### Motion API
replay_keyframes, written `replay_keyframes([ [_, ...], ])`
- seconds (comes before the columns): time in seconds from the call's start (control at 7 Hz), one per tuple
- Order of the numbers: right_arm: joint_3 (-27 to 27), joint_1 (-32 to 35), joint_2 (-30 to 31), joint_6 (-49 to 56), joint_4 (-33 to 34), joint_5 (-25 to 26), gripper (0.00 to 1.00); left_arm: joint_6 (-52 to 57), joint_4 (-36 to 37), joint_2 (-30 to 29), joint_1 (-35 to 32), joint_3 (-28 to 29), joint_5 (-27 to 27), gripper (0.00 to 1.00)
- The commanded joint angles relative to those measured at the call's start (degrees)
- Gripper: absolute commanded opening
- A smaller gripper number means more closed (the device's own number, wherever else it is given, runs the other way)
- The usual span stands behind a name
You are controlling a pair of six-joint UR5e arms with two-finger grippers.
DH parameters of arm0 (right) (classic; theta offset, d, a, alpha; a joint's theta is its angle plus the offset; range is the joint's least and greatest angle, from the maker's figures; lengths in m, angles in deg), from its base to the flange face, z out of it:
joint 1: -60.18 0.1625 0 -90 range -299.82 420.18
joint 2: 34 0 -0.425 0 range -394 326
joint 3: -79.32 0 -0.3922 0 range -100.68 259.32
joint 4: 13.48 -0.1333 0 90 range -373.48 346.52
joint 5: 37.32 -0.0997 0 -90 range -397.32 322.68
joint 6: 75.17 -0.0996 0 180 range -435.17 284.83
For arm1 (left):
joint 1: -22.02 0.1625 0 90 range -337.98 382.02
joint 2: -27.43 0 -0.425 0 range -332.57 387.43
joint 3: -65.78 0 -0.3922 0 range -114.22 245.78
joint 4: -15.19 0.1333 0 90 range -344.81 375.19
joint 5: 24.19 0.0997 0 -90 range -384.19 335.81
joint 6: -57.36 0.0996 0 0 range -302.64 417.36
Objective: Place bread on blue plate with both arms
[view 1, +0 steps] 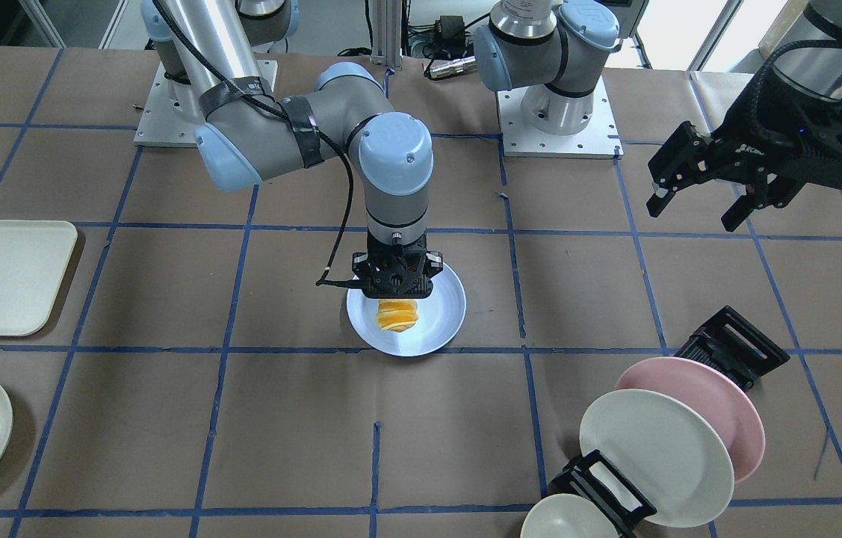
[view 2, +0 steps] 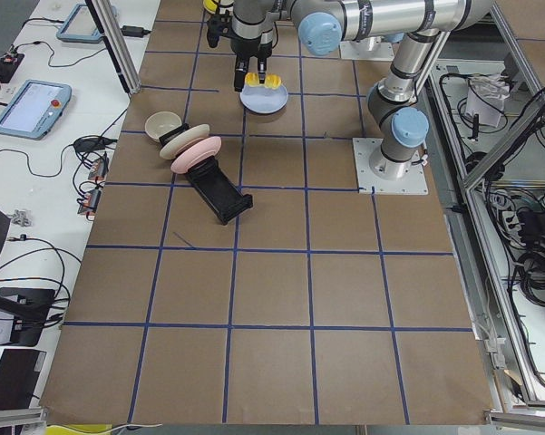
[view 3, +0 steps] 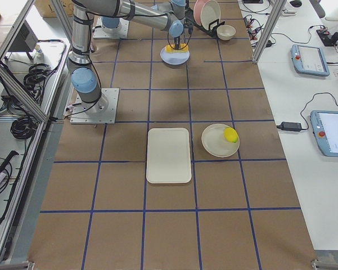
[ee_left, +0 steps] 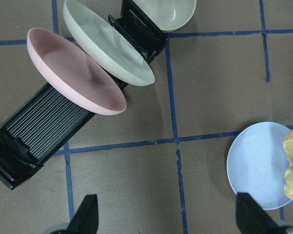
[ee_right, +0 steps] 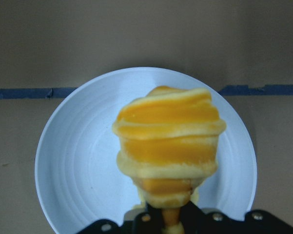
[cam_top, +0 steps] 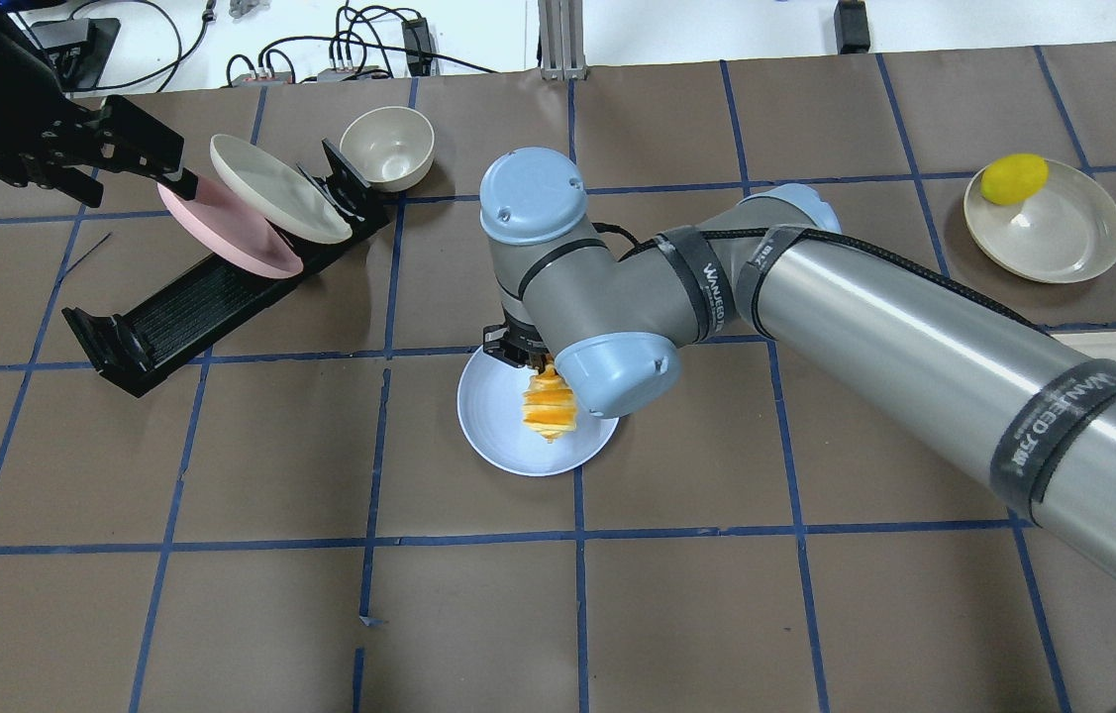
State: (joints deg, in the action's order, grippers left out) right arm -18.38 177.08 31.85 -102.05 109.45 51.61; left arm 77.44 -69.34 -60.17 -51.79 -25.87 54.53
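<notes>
Bread: held level over blue plate, right gripper jaws clamped on its middle; left gripper gaping, empty, well away from plate. Released level, it should settle flat on the plate.

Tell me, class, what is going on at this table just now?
The right gripper is shut on the middle of the bread and holds it level over the blue plate; whether it touches the plate cannot be told. The left gripper is open and empty, up off the table near the rack with the pink plate.
</notes>
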Motion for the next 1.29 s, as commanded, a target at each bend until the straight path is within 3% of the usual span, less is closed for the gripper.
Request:
replay_keyframes([
  [0.0,0.0,0.2,-0.8,0.3,1.8,-0.2,1.0,0.1,0.2,1.7,-0.3,-2.6,-0.3,1.0],
  [0.57,1.5,-1.7,0.8,4.7,3.5,0.5,0.99,0.0,0.2,1.1,-0.3,-1.4,0.1,1.0],
  [0.86,2.0,-9.9,6.1,13.5,2.5,0.6,1.0,-0.4,-1.0,1.2,-0.5,-2.1,-0.2,1.0],
  [1.0,1.2,-13.9,9.2,21.5,2.1,0.7,1.0,-0.8,-0.8,2.0,-1.5,-2.6,0.1,1.0],
  [1.14,-1.4,-16.6,12.9,22.7,-1.0,0.6,1.0,-0.8,0.6,1.5,-1.8,-2.7,-0.5,1.0],
])
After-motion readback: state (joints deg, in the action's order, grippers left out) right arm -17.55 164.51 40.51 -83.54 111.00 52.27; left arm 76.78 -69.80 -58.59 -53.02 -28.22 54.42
